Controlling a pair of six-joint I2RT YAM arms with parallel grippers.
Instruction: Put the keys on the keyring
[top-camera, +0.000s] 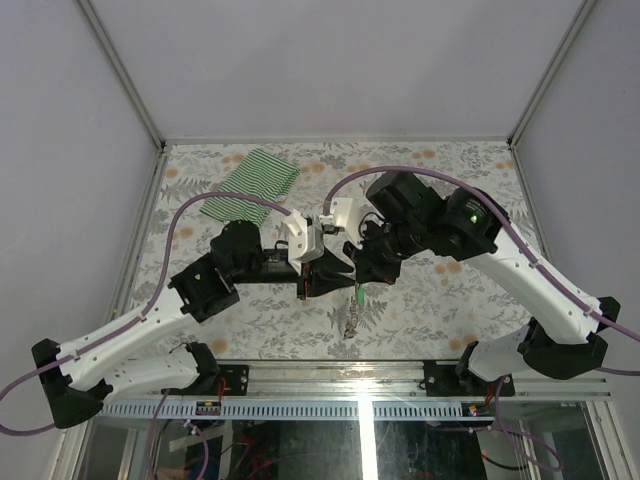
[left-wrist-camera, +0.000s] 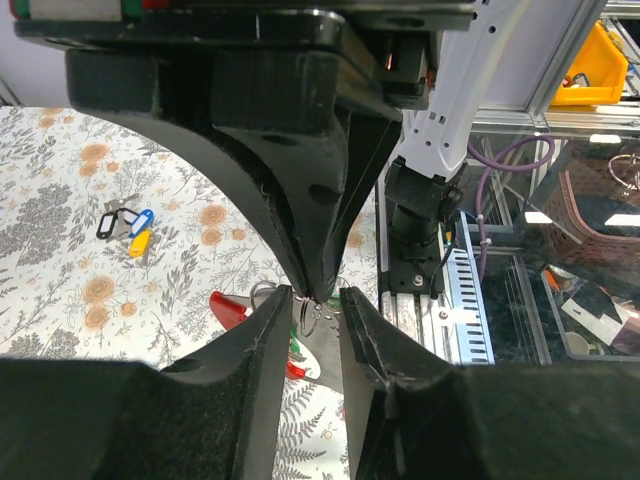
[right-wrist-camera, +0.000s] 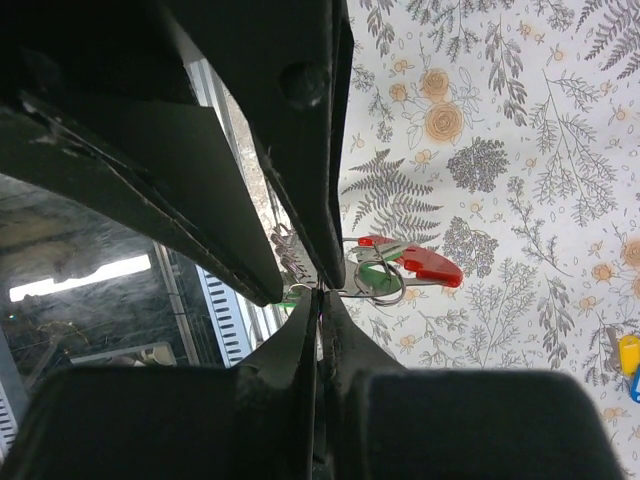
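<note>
Left wrist view. My left gripper (left-wrist-camera: 315, 300) fills the lower field, its fingers narrowly parted around the silvery keyring (left-wrist-camera: 313, 320). I cannot tell whether the pads touch it. The right gripper (left-wrist-camera: 319, 287) points down from above, its tips closed to one point at the ring. A red-tagged key (left-wrist-camera: 228, 308) shows just left of the fingers. Blue and yellow tags (left-wrist-camera: 135, 230) lie close together on the floral table (left-wrist-camera: 60, 200).

Robotics lab test cell: plain white wall panels (top-camera: 300, 60) in silvery aluminium framing (top-camera: 122, 75) enclose a table with a floral-printed cover (top-camera: 450, 300). Purple cables (top-camera: 410, 170), a slotted pale wiring duct (top-camera: 300, 410) and a yellow plastic parts bin (left-wrist-camera: 600, 65) surround it.
</note>
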